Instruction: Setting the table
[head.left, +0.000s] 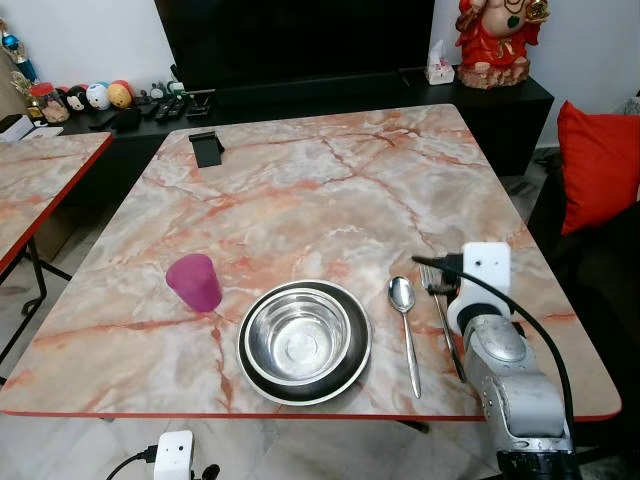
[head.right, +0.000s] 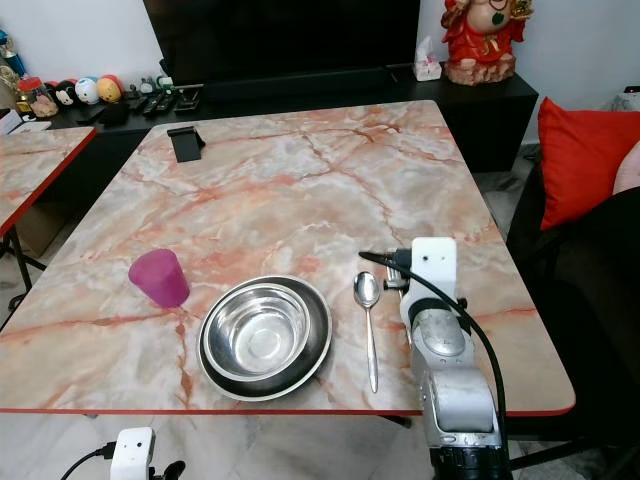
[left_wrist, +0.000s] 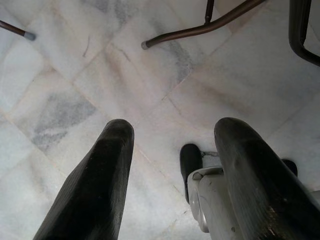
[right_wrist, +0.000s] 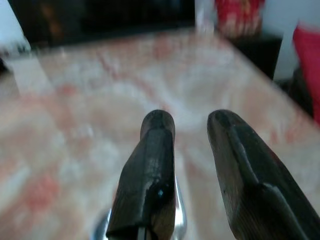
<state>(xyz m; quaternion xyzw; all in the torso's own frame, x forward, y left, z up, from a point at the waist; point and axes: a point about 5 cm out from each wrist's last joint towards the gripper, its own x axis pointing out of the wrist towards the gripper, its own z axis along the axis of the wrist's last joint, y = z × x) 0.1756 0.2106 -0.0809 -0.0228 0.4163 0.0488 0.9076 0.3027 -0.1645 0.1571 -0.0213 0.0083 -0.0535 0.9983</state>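
Nearest the head camera rose the robot's silver right arm, its right gripper (right_wrist: 190, 170) low over the table's near right part with both long black fingers parted a narrow way and nothing between them. Beneath and just ahead of it lay the slim steel fork (head.left: 442, 310), partly hidden by the wrist, with the long-handled steel spoon (head.left: 405, 330) just to its left, the two roughly parallel and apart. Left of the spoon sat the round steel bowl (head.left: 300, 338) nested in a dark-rimmed steel plate (head.left: 352, 372), and further left stood the translucent magenta plastic cup (head.left: 194, 282), upright and apart from the plate.

Judged from this layout, the step in hand was finishing the cutlery placement beside the plate. To do it well, the arm ought to lift straight up before swinging away, so a fingertip would not drag the fork askew or knock it into the spoon.

Down by the white marble floor (left_wrist: 75, 75), the left gripper (left_wrist: 170, 165) hung idle, fingers wide and empty. All rested on the pink-veined marble tabletop (head.left: 320, 190) with its red edge; a small black stand (head.left: 207, 148) sat far across it.
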